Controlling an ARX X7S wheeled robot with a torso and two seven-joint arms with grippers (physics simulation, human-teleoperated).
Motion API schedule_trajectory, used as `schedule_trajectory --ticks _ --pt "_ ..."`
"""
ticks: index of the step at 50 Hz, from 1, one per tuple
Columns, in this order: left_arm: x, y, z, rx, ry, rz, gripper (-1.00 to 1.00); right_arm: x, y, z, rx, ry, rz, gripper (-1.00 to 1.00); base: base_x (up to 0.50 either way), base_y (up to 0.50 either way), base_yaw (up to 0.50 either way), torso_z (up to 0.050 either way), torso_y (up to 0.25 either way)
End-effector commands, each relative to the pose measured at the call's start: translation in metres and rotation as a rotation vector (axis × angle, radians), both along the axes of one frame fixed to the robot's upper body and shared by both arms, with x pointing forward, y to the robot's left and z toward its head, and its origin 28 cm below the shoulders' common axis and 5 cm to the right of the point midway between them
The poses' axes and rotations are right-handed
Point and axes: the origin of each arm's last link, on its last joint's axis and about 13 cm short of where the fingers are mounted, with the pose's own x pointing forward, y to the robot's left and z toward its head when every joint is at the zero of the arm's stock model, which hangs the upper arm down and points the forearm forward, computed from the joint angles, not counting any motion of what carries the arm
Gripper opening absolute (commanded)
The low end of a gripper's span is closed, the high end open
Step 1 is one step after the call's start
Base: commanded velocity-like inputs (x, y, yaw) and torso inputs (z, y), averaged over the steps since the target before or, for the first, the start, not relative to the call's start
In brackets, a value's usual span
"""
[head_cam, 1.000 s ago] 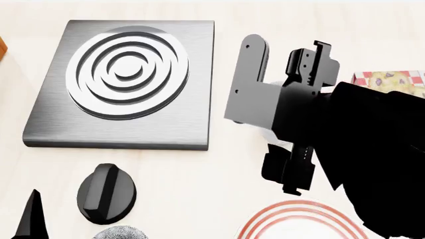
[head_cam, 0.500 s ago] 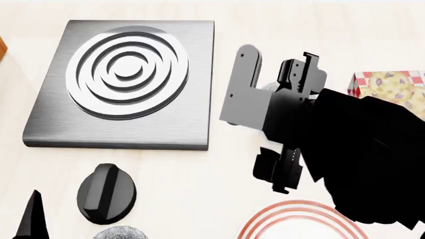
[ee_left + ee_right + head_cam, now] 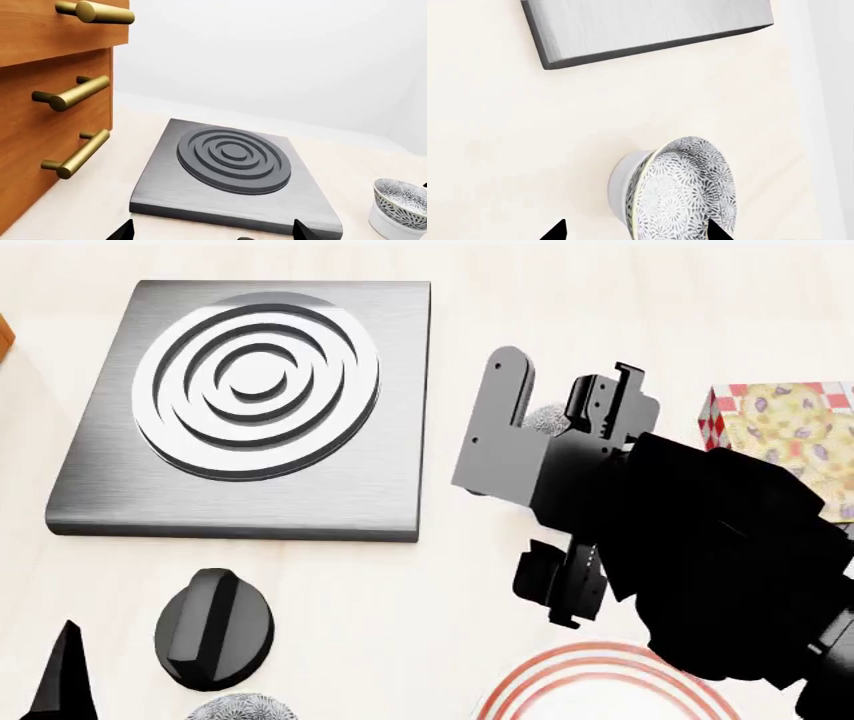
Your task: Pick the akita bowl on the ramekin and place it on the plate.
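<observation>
My right arm has crept back rightward. Left, wooden drawers and hob on the pale bench. My right jaws gape above the akita bowl atop the ramekin; plate nearer; left jaws' state unclear

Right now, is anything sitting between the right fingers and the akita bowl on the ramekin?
Nothing visible. In the right wrist view the akita bowl sits on the ramekin just ahead of the open right fingers, with only bare counter around it.

Right arm extended forward, jaws apparently parted
</observation>
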Motion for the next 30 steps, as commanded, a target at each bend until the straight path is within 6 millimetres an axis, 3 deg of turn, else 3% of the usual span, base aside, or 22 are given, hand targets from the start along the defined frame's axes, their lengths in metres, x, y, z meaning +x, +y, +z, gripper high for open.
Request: schedule_trajectory --ticks 1,15,30 --pt "0.001 0.001 0.000 -0.004 0.002 0.004 1.00 0.010 -0.001 -0.006 -0.005 -0.013 -0.018 1.00 0.00 0.00 0.00 0.000 0.000" --pt "0.002 0.001 0.000 -0.006 0.004 0.008 1.00 0.021 -0.001 -0.019 0.007 -0.014 -0.033 1.00 0.00 0.00 0.00 0.000 0.000" --pt "0.002 0.001 -0.001 -0.004 0.007 0.009 1.00 0.019 -0.005 -0.033 0.022 0.019 -0.057 1.00 0.00 0.00 0.00 0.000 0.000"
